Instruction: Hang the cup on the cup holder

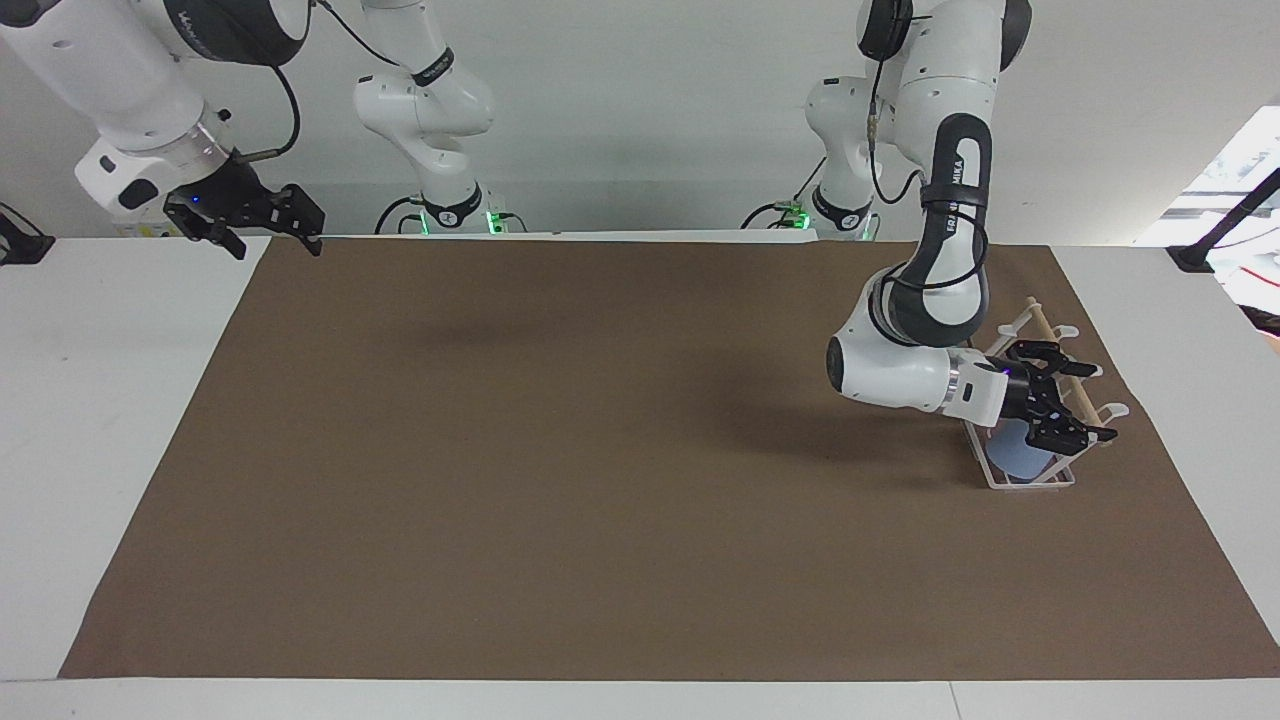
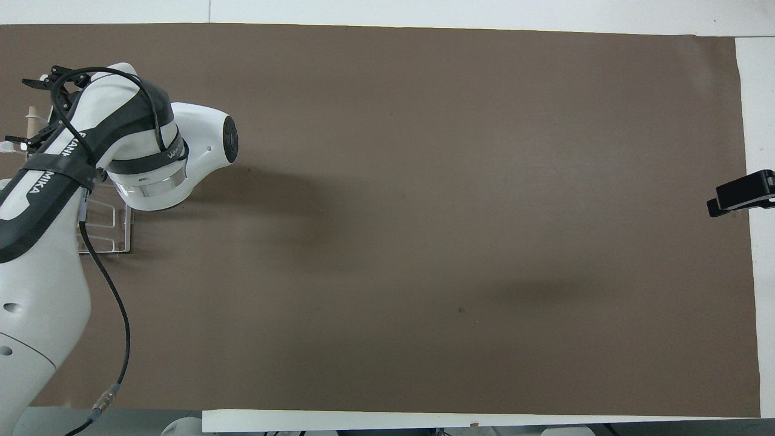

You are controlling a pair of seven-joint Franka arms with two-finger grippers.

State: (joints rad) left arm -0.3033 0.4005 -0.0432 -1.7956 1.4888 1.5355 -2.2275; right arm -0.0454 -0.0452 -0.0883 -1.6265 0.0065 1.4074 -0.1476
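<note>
"FRANKA" and "EMIKA" labels show on the left arm (image 1: 950,215); left gripper (image 1: 1068,402) gapes empty over the rack (image 1: 1030,480), cup (image 1: 1018,452) inside; right gripper (image 1: 270,235) waits open, upper left.

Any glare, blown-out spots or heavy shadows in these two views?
Facing view: a window patch at the edge by the left arm's end is blown out; a soft shadow lies on the brown mat under the left arm. Overhead view: even light, two diffuse arm shadows on the mat, no glare.
</note>
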